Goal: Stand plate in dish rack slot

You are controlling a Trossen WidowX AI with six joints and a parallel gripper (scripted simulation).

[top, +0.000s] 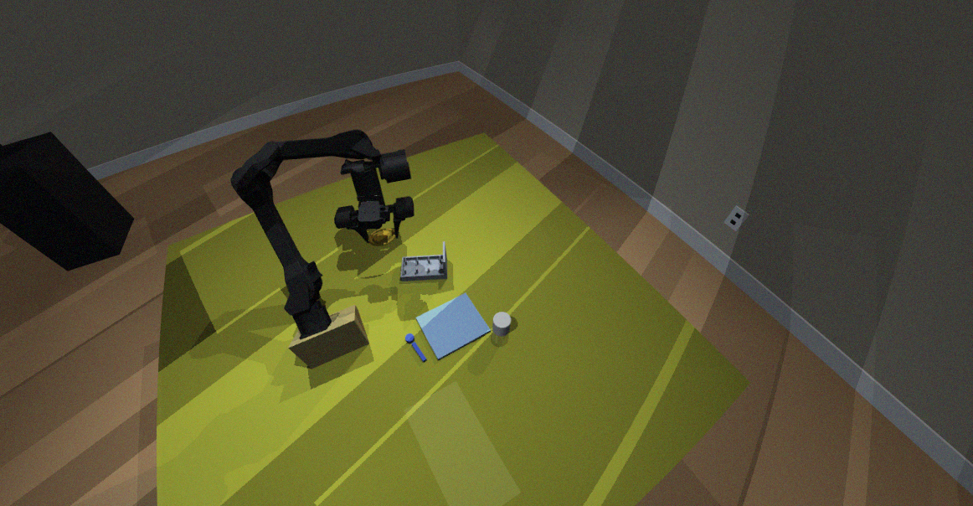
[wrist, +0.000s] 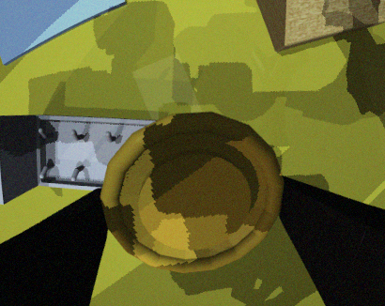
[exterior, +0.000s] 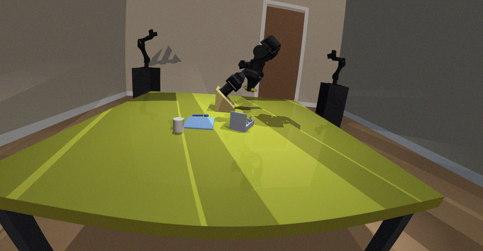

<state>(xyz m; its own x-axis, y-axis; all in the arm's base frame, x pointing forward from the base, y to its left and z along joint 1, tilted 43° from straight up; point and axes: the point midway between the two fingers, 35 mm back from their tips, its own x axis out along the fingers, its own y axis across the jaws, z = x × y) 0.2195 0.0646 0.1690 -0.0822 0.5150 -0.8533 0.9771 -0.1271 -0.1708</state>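
My gripper (top: 382, 234) (exterior: 251, 89) (wrist: 192, 191) is shut on a round yellow-brown plate (top: 381, 234) (exterior: 252, 89) (wrist: 195, 190) and holds it flat, high above the green table. The grey dish rack (top: 423, 267) (exterior: 240, 121) (wrist: 64, 152) stands on the table below the plate; in the wrist view it shows to the left, partly hidden behind the plate's rim. Its rails and one raised end wall are visible.
A light blue mat (top: 452, 325) (exterior: 200, 122) lies near the rack, with a blue spoon-like tool (top: 414, 346) (exterior: 200, 115) and a grey cup (top: 501, 322) (exterior: 178, 124) beside it. The arm's tan base block (top: 332, 338) (exterior: 223, 99) stands on the table.
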